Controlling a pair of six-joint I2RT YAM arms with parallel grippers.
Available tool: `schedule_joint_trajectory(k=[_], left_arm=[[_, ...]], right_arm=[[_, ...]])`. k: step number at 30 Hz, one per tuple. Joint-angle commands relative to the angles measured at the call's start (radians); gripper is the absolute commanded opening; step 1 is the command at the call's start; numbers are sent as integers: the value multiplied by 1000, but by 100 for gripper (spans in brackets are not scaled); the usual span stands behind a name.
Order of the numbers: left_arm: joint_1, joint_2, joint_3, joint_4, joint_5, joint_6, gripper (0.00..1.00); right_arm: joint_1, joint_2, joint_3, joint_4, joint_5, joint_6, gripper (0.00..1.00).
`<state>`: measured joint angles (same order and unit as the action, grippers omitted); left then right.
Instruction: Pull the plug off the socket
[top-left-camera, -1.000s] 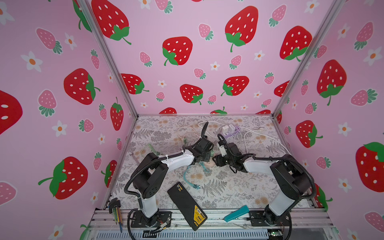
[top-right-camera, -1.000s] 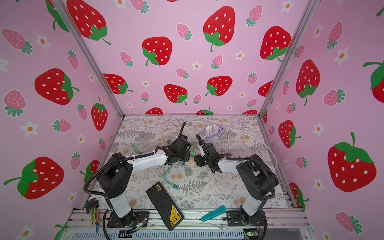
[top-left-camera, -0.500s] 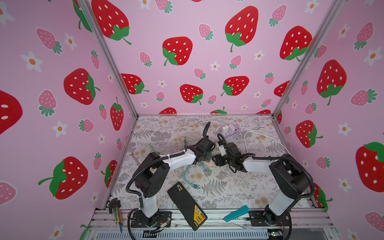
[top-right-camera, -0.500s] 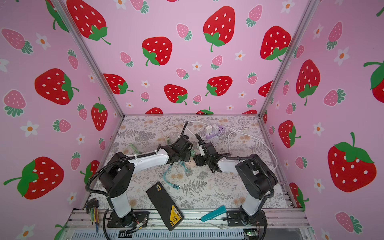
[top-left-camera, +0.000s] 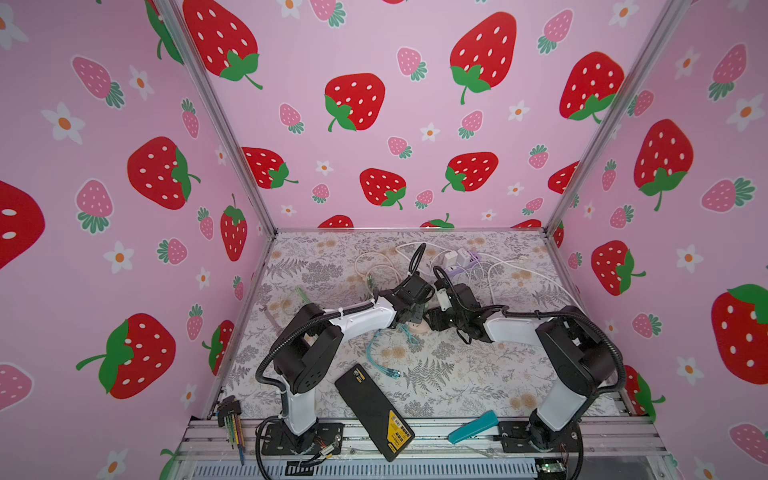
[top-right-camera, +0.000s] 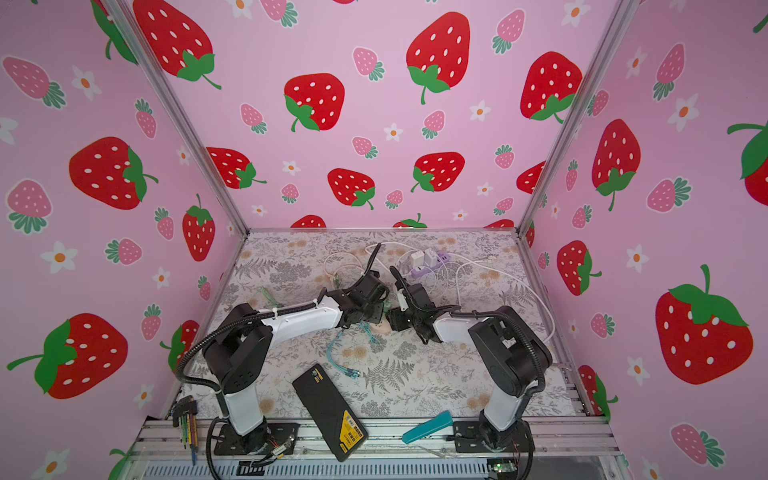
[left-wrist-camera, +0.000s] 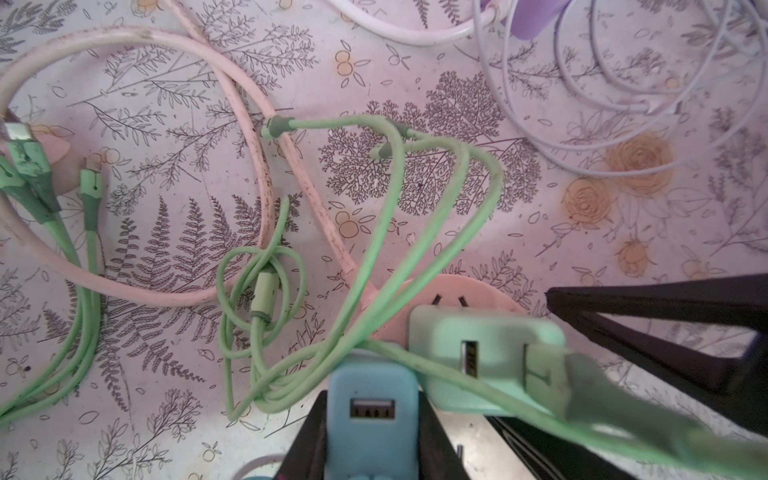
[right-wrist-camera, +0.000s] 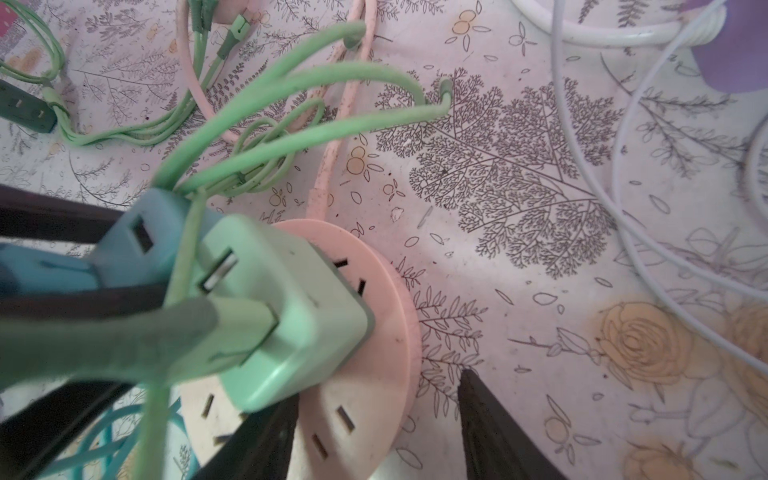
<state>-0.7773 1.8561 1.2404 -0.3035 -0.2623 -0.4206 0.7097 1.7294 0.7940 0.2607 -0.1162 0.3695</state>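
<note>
A round pink socket (right-wrist-camera: 386, 316) lies flat mid-table, small in both top views (top-left-camera: 420, 329) (top-right-camera: 382, 328). A mint green plug (right-wrist-camera: 291, 316) (left-wrist-camera: 486, 357) with a green cable stands in it. Beside it is a blue plug (left-wrist-camera: 370, 386) (right-wrist-camera: 141, 237), and my left gripper (left-wrist-camera: 370, 401) (top-left-camera: 415, 318) is shut on it. Whether its pins sit in the socket is hidden. My right gripper (right-wrist-camera: 378, 386) (top-left-camera: 433, 322) straddles the socket's rim. One finger (right-wrist-camera: 257, 436) lies over the pink face. The other finger (right-wrist-camera: 490, 424) stands off the rim above the table, with a gap.
The green cable (left-wrist-camera: 386, 232) and a pink cord (left-wrist-camera: 266, 183) loop behind the socket. A purple strip (top-left-camera: 467, 262) with white chargers and white cables sits at the back. In front lie a teal cable (top-left-camera: 376, 357), a black box (top-left-camera: 374, 411) and a teal tool (top-left-camera: 473, 432).
The left arm's elbow has crept slightly to the right. Both grippers stay at the socket with the same jaw widths.
</note>
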Motion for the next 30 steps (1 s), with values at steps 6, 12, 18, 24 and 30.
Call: schedule_joint_trajectory(k=[6, 12, 18, 24, 30], left_arm=[[-1, 33, 48, -69, -29, 2, 13], [7, 58, 44, -49, 59, -34, 12], [76, 6, -23, 36, 218, -88, 12], [94, 5, -5, 13, 234, -87, 12], [72, 9, 30, -54, 132, -58, 11]], right_arm=[[5, 50, -1, -104, 12, -3, 62], [4, 50, 0, -109, 12, -5, 62], [5, 60, 0, -111, 13, -4, 62], [5, 65, 7, -115, 6, -4, 62], [5, 72, 10, -116, 7, -6, 62]])
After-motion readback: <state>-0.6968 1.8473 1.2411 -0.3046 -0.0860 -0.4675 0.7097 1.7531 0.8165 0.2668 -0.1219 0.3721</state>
